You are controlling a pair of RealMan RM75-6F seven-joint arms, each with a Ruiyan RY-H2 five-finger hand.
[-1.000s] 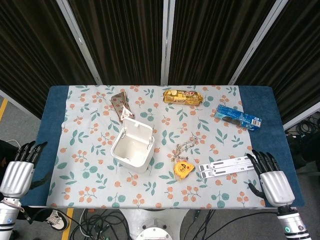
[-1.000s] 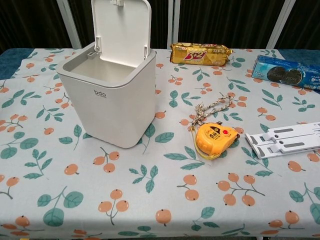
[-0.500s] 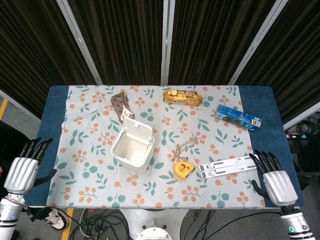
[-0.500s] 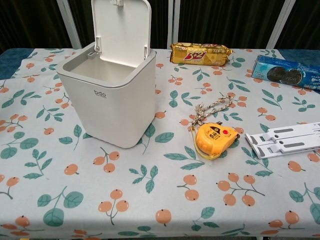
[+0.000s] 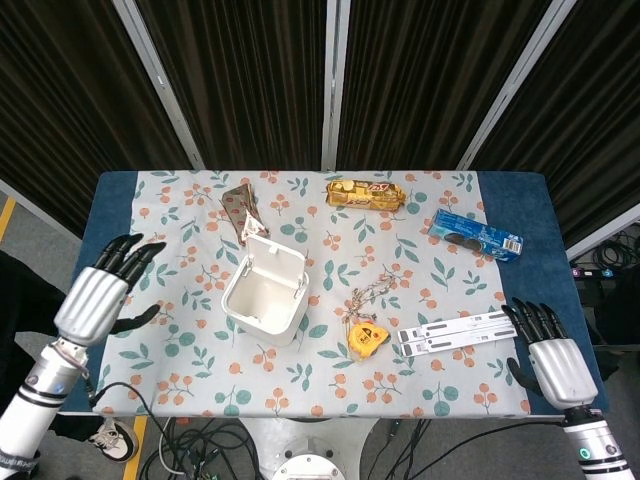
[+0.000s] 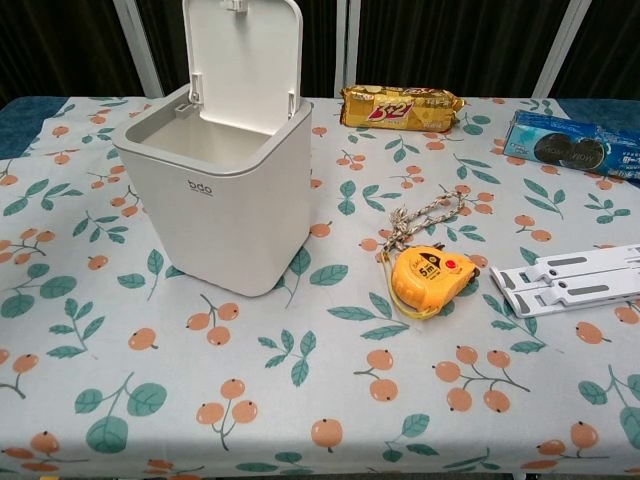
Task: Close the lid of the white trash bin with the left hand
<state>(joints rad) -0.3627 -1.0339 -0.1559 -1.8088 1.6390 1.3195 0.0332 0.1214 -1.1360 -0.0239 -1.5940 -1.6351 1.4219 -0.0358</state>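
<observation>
spreading apart and holding nothing, the fingers point(image 5: 128, 250) of the left hand point(image 5: 95, 300) point up and away from the robot over the left side of the tabletop point(image 5: 109, 192), near its edge. this hand hangs well apart from the white trash bin point(image 5: 263, 297), with a stretch of patterned cloth between them. it does not show in the chest view at all.

the right hand point(image 5: 553, 366) sits by the near right corner of the tabletop, its fingers likewise apart and empty, just beside the end of the white folding stand point(image 5: 453, 333). it plays no part in this job.

the trash bin stands left of the tabletop's middle, and its lid point(image 6: 242, 60) stands upright on the hinge at the far rim, fully open, the inside of the bin bare as far as the chest view shows. so the closing has not begun: nothing touches the lid yet.

by my reading, the task is at the approach stage. what is left is nearly all of it: the left hand has to travel right toward the bin, get behind or above the raised lid, and push it forward and down until it seats on the rim.

around the bin lie a yellow tape measure point(image 6: 432, 277) with a bit of cord, a gold biscuit packet point(image 6: 401, 106), a blue cookie packet point(image 5: 476, 234) and a brown wrapper point(image 5: 240, 211), none in the way of the lid.
</observation>
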